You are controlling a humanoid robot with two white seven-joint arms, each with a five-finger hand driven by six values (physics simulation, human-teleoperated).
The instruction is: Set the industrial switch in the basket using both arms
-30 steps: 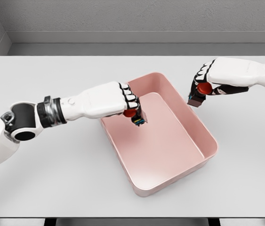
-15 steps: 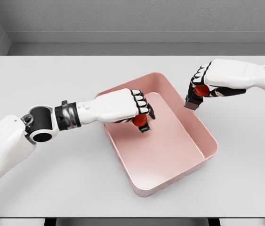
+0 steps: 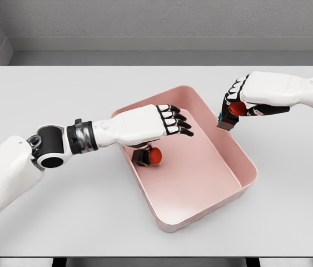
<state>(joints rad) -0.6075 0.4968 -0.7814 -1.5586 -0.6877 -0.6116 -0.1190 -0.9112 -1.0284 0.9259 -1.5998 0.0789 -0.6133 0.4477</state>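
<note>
Holding one switch [image 3: 229, 113] in my right hand [image 3: 239, 103], I have it just beside the basket [image 3: 245, 161], at the far right rim and above the table [image 3: 34, 89]. My fingers are curled tight round its red button, with the dark body hanging below the palm.

My left hand [image 3: 167, 120] hovers over the far-left part of the basket with its fingers spread and holding nothing. Under it a second switch [image 3: 148, 156] lies on its side on the basket floor, close to the left wall, red button pointing right. I judge that half of the job done.

So the step in hand is the right-side delivery. That switch is not over the floor yet; it sits about above the rim or slightly outside it, and I cannot tell which. The next move calls for carrying it inward past the wall, toward open floor, then lowering before I loosen my grip, so it does not strike the rim and tip out onto the table. My left arm reaches across the left wall, so I should keep the two hands well apart while the right one comes in.
</note>
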